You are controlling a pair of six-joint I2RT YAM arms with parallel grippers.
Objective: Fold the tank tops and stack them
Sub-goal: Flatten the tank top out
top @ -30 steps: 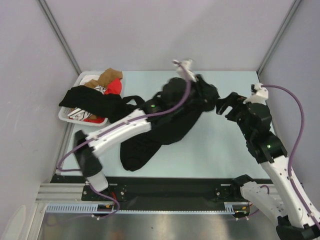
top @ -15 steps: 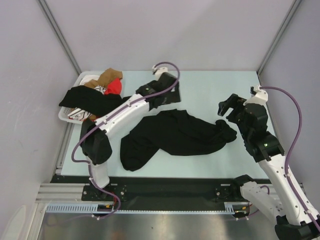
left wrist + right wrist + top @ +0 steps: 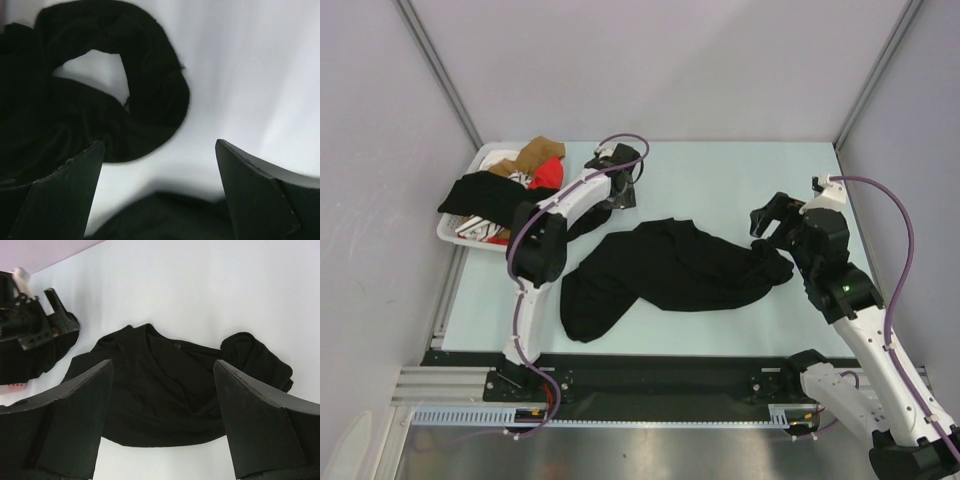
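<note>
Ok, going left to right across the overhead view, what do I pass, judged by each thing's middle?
white basket → red tank top lying in that basket → left gripper, open → black tank top, crumpled → right gripper, open

White plastic basket (image 3: pixel 447 231) sits just L of left gripper (image 3: pixel 615 195), w/ brown cloth (image 3: pixel 536 153) & white cloth (image 3: pixel 505 161) piled inside. Pale tabletop (image 3: pixel 740 175) spreads to the gripper's R, grey walls (image 3: pixel 620 70) beyond.
</note>
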